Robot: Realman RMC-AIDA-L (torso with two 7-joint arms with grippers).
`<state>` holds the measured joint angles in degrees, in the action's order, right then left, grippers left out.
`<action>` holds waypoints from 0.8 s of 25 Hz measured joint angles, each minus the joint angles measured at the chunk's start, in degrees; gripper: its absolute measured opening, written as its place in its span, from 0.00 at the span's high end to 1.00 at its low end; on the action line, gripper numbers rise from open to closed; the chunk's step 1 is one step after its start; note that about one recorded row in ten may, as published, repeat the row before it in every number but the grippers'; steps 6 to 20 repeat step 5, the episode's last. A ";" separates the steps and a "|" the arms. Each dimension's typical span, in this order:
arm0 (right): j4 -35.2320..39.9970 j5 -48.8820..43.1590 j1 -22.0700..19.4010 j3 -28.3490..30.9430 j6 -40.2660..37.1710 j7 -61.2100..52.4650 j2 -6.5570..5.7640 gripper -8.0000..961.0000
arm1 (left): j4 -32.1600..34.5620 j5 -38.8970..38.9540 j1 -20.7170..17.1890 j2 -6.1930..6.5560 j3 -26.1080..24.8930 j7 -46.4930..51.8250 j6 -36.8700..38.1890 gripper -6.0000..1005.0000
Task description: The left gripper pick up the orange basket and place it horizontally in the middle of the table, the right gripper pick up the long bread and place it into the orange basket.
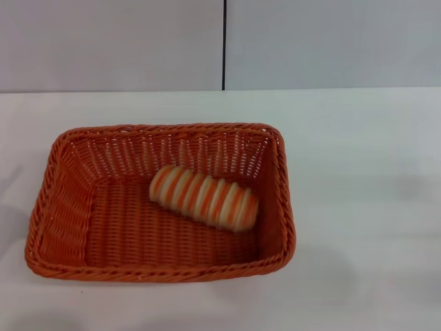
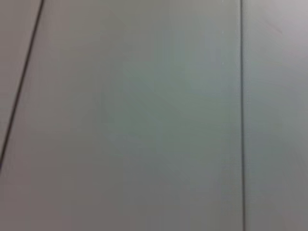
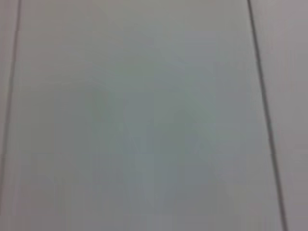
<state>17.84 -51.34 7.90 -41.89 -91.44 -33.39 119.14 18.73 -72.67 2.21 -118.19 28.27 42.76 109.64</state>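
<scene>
Inside orange basket, long bread lies diagonal.

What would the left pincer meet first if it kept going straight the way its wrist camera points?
Probably a plain grey panelled surface with thin dark seams, all the left wrist view shows. The pincer itself is out of view, so depth is unclear. The orange basket holding the long bread is not in that line.

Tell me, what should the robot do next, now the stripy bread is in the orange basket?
Probably nothing more than keeping both arms parked. The ridged orange-and-cream long bread already lies inside the large orange woven basket, which sits lengthwise on the white table. Neither tool is in sight; both wrist views show only grey panels.
</scene>
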 joint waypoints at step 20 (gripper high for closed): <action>-5.80 0.02 1.25 5.63 -2.98 7.47 0.02 0.83 | -1.02 0.00 -0.16 -0.04 -1.11 -0.78 -0.17 0.16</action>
